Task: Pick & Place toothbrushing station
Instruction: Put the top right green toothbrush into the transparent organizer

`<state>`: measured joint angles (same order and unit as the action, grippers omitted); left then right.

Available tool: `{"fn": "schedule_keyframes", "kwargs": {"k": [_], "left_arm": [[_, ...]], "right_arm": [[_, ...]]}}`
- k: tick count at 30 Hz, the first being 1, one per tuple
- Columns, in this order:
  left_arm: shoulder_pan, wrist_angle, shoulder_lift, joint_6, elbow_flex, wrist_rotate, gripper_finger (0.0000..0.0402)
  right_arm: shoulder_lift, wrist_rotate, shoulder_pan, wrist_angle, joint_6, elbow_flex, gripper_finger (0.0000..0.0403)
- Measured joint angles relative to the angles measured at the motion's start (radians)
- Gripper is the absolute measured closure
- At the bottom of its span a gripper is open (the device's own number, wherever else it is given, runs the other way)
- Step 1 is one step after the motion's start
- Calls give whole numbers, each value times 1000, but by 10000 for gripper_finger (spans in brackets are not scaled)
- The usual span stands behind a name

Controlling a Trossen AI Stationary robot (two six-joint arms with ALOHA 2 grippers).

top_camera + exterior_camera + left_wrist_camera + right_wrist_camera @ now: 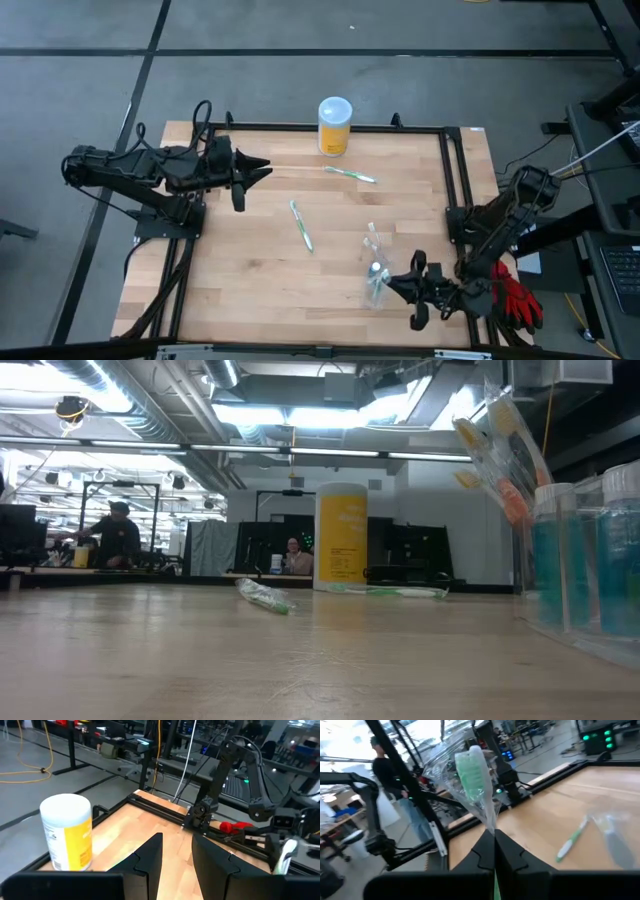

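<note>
Right jaws pinch a wrapped green brush beside the cup, likely next lowering it in; left jaws wait part-open, empty.

Two wrapped toothbrushes lie loose on the counter: one mid-counter, one near the single yellow jar. One clear cup holds more brushes, number unclear. Two robot arms.

Open wood is lying ahead of the left gripper; yellow jar and two toothbrushes are farther off.
</note>
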<state>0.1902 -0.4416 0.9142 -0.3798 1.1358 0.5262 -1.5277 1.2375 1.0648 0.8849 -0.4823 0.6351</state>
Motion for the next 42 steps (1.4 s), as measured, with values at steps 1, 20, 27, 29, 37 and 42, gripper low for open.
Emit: {"fn": "schedule_keyframes", "kwargs": {"k": [1, 20, 27, 29, 37, 42], "left_arm": [[0, 3, 0, 0, 0, -3, 300], [0, 20, 0, -1, 0, -50, 300], [0, 20, 0, -1, 0, -57, 300], [0, 20, 0, -1, 0, -57, 300], [0, 20, 0, -1, 0, -73, 300], [0, 19, 0, -1, 0, -74, 300]], "right_arm": [[-14, 14, 1, 0, -5, 5, 403], [-201, 34, 9, -101, -56, 51, 403], [-242, 29, 9, -106, -137, 51, 403], [-243, 30, 9, -104, -144, 51, 403], [-243, -2, 6, -105, -273, 51, 384], [-243, 10, 5, -124, -357, 51, 348]]}}
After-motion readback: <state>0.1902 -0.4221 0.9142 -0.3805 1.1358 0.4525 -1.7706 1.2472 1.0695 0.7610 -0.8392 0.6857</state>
